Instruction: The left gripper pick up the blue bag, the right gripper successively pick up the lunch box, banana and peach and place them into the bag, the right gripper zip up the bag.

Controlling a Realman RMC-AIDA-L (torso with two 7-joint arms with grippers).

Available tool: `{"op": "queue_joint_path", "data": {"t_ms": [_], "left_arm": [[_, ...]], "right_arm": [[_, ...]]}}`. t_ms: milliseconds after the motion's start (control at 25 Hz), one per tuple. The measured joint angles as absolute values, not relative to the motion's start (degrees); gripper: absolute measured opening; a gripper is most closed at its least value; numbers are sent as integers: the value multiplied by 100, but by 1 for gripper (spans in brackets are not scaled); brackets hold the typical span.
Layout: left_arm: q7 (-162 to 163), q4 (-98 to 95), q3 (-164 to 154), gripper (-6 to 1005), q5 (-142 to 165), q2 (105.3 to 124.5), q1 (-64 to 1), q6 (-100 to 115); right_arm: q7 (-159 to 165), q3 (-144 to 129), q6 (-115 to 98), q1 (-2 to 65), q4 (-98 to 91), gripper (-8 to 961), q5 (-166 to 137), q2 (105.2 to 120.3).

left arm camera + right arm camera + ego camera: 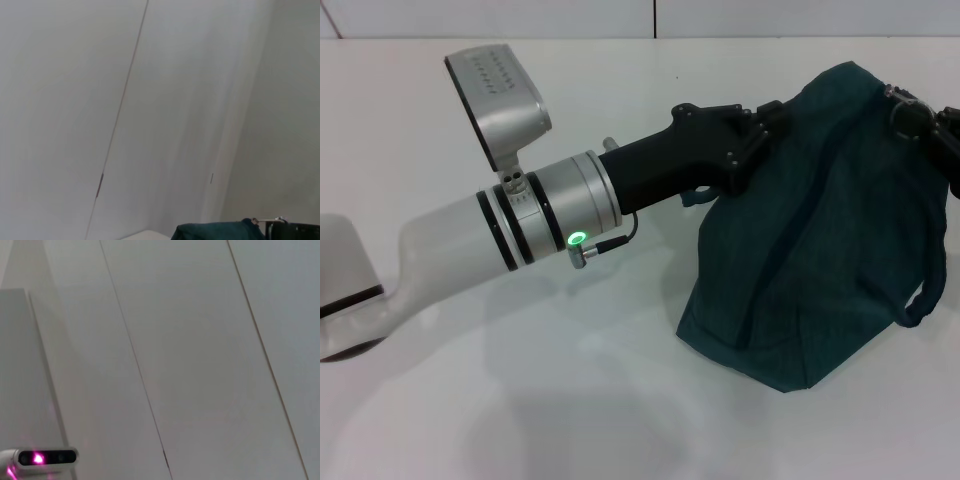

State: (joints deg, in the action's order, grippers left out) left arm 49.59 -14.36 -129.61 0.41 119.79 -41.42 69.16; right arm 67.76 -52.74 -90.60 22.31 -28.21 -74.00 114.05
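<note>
You have the dark teal-blue soft fabric bag (820,230) sitting at about 3 o'clock on the white tabletop (570,400), slumped and creased, with its zip line running down the cloth and a dark loop strap hanging off its 4 o'clock edge. Your left gripper (765,125), black and reaching in from 9 o'clock on its silver-and-white arm, meets the bag's upper left rim at about 10 o'clock of the bag, and its jaws are still part open, closing on the cloth there. Your right gripper (920,120) is at the bag's 1 o'clock corner, its jaws pinched on the fabric. In the left wrist view only the bag's top edge (215,232) shows below a pale wall.
</note>
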Motion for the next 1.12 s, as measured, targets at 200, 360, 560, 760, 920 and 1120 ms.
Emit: {"op": "queue_joint_path", "data": {"t_ms": [200,360,560,760,920,1120], "left_arm": [[4905,-1449,-12955,107,60,11991,-4113,6935],[4877,-1450,-12955,10,52,11976,-4086,6935],[4682,-1446,-12853,4,33,11986,-4063,6905],[4620,-1450,-12831,4,42,11981,-4051,6920],[4527,-1514,-12843,4,72,11979,-4071,6941],[4385,-1658,-12830,4,88,11948,-4013,6945]], "right_arm": [[6776,-5268,-9097,2229,-2853,37,-7454,11389],[6579,-5211,-9088,2167,-2880,37,-7567,11405],[5281,-4903,-9574,1937,-2294,264,-6499,11502],[5063,-4731,-9483,1823,-1862,438,-5570,11483],[5041,-4730,-8327,1973,-1613,571,-5279,11502],[5053,-5406,-7273,2369,-1647,734,-5550,11517]]}}
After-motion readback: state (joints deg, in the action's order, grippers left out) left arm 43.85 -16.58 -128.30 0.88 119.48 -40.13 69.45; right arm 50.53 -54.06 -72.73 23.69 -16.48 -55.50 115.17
